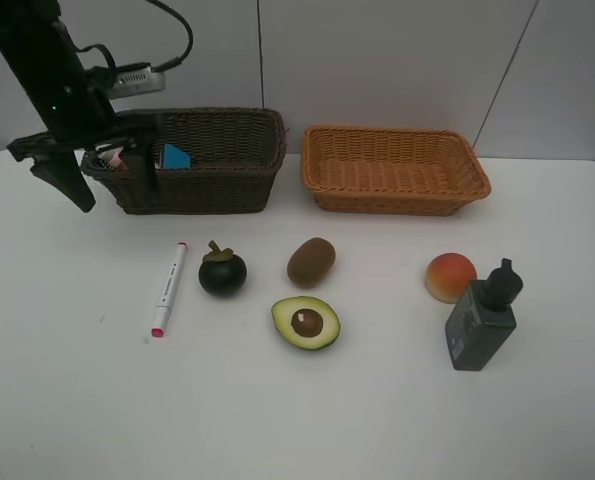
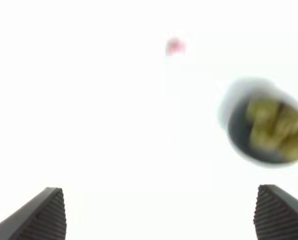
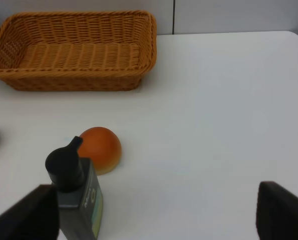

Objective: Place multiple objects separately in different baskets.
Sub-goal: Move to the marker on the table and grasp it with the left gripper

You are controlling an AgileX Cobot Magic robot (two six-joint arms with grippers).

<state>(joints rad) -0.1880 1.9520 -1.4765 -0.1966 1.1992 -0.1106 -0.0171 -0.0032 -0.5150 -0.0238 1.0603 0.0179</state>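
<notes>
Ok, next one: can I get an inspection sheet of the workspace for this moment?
Surface: white table, bare apart from the job's things.
Job's things: dark brown basket holds a blue item and a pink item, both partly hidden; orange basket empty; on the table lie white marker, mangosteen, kiwi, avocado half, peach, with the dark pump bottle upright.
Clutter: nothing seen.
Grippers: left gripper open by the dark basket's left end, nothing between its fingers; right gripper open, empty, near the pump bottle.
Cables: black cable loops off the left arm, above the table.
Surroundings: pale wall panels.
</notes>
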